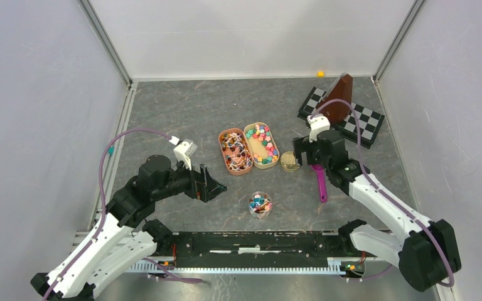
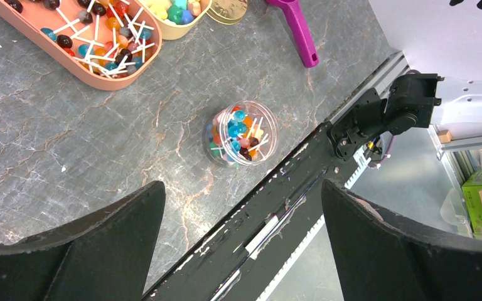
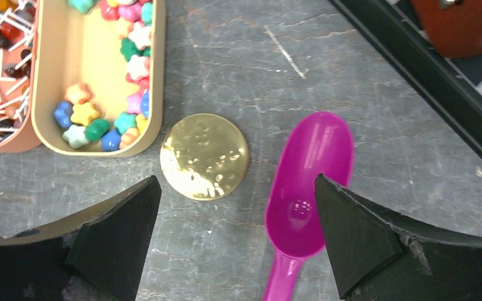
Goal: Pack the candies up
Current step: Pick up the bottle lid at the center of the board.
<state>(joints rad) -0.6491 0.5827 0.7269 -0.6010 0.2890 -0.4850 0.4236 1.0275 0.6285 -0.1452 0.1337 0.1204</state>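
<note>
Hovering your right gripper (image 3: 235, 188) wide open, empty, above the pink scoop (image 3: 310, 175); likely you're lining up to grasp the gold lid for the jar (image 2: 273, 128).

Taking the table's centre as the clock's hub, the grey marbled tabletop (image 1: 182, 113) lies bare from 9 to 12 o'clock, a wide passage. At the hub a salmon oval plastic tray (image 2: 110, 81) and a cream oval plastic tray (image 3: 97, 59) touch side by side. A round gold metal lid (image 1: 290, 165) sits just beside the cream one at 4 o'clock, with a magenta plastic scoop (image 1: 319, 182) near it, and the right gripper (image 3: 235, 182) hangs over both. A clear round jar (image 1: 260, 204) stands alone at 6 o'clock, with gaps all round. A black-and-white checkered board (image 1: 364, 125) bearing a brown wooden wedge (image 1: 342, 94) blocks 2 o'clock. A black rail (image 1: 251, 241) bars the near edge.
</note>
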